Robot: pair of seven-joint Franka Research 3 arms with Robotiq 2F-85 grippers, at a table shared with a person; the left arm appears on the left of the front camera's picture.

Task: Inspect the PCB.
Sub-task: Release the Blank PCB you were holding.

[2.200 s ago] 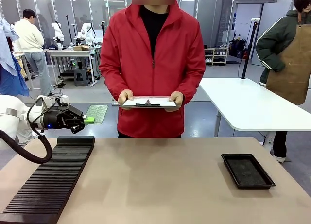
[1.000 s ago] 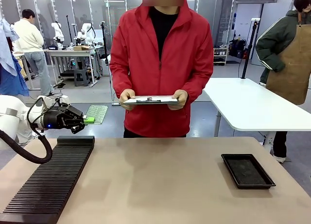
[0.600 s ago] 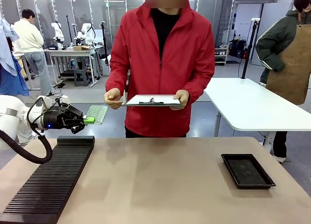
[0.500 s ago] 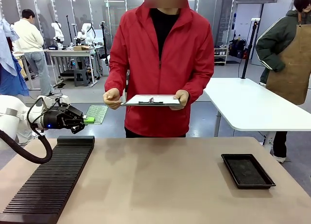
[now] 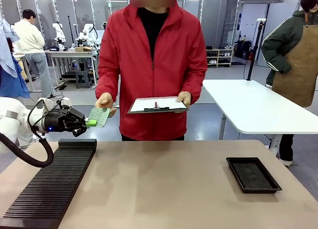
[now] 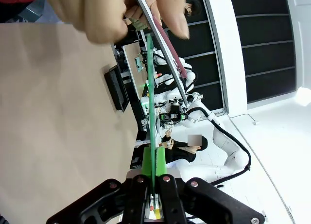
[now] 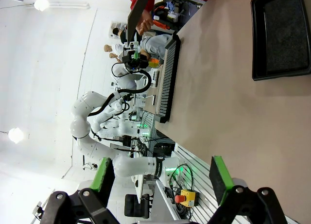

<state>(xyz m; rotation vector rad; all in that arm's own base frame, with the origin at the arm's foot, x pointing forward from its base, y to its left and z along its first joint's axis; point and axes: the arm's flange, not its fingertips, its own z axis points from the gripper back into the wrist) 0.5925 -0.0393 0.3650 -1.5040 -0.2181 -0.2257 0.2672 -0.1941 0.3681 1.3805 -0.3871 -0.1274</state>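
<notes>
The PCB, a thin green board with a dotted face, sticks out level from my left gripper, which is shut on its near edge above the table's left side. In the left wrist view the PCB runs edge-on up from between the closed fingers of the left gripper. A person's hand rests at the board's far edge and seems to touch it. The other hand holds a white clipboard. My right gripper is open with nothing between its green pads.
A long black slotted rack lies on the table's left side under my left arm. A shallow black tray sits at the right, also seen as the black tray. A white table and a bystander stand behind right.
The person's hand let go of the clipboard and came down to the PCB's far edge, and the person stepped left. The clipboard is now held one-handed. My left gripper has not moved.
</notes>
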